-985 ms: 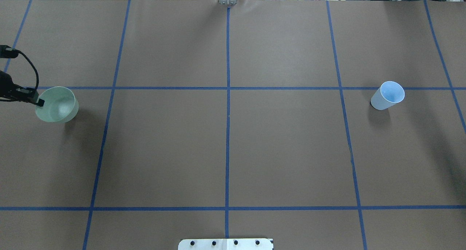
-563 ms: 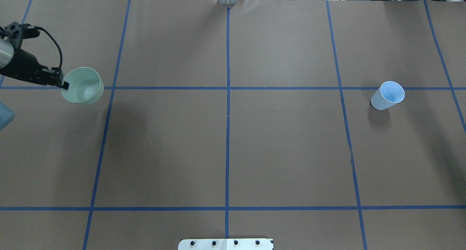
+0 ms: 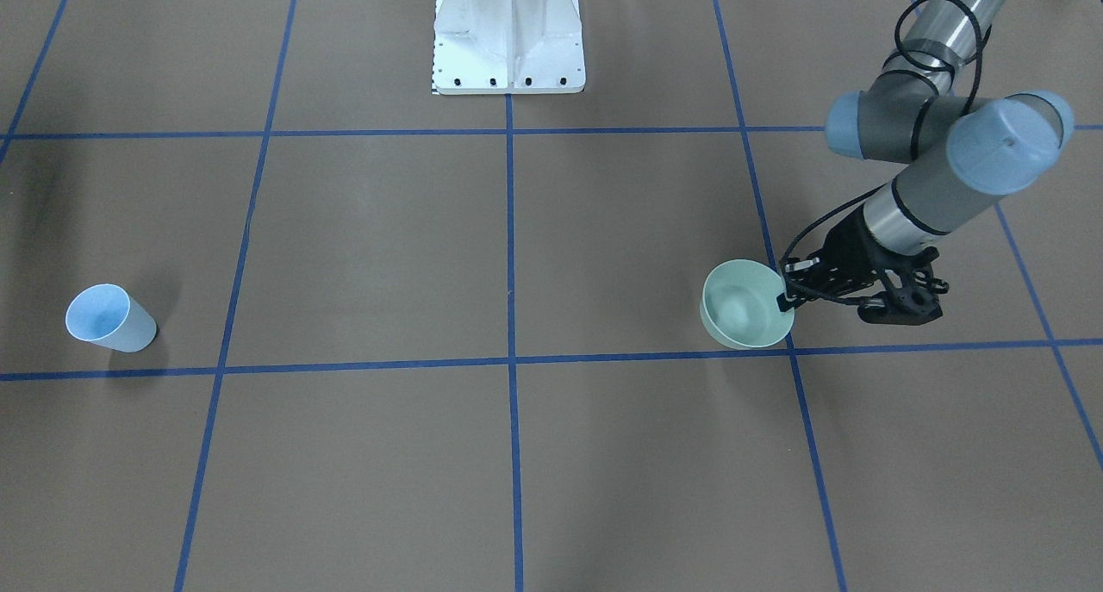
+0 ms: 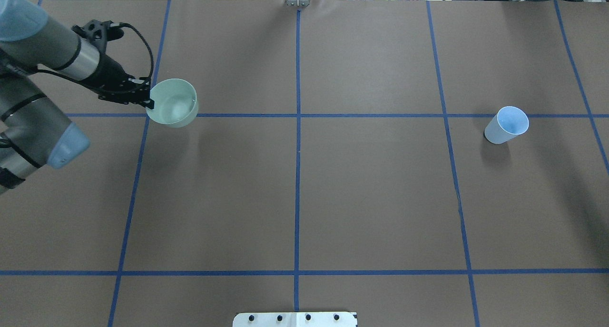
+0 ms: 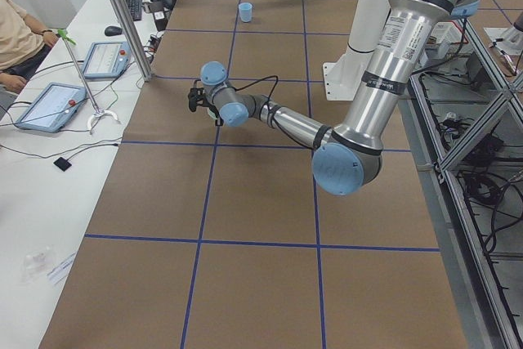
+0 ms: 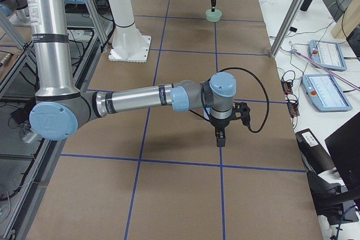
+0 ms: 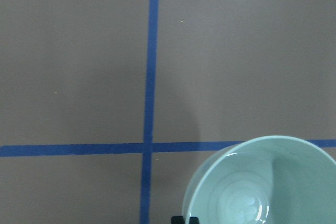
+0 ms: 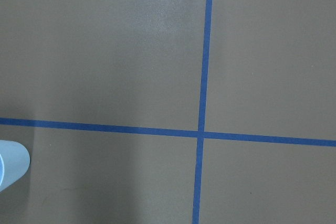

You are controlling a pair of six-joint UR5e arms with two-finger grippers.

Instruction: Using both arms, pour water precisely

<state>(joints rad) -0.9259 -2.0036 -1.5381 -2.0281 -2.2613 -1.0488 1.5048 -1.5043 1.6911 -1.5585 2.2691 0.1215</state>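
My left gripper (image 4: 150, 100) is shut on the rim of a pale green bowl (image 4: 172, 102) and holds it near the table's far left; its shadow falls apart from it. The bowl's inside is glossy, as if it holds water. The bowl (image 3: 745, 316) and gripper (image 3: 786, 302) also show in the front view, and the bowl (image 7: 262, 187) fills the lower right of the left wrist view. A light blue cup (image 4: 506, 124) stands upright at the far right, also in the front view (image 3: 108, 318). My right gripper (image 6: 220, 139) shows only in the right side view, pointing down; I cannot tell its state.
Blue tape lines (image 4: 297, 115) divide the brown table cover into squares. The white pedestal (image 3: 508, 36) stands at the robot's side of the table. An aluminium post (image 5: 122, 18), tablets and a seated operator (image 5: 16, 38) are beyond the far edge.
My left arm has carried the green bowl from the table's left edge to the right and slightly farther from the robot. The blue cup has not moved.
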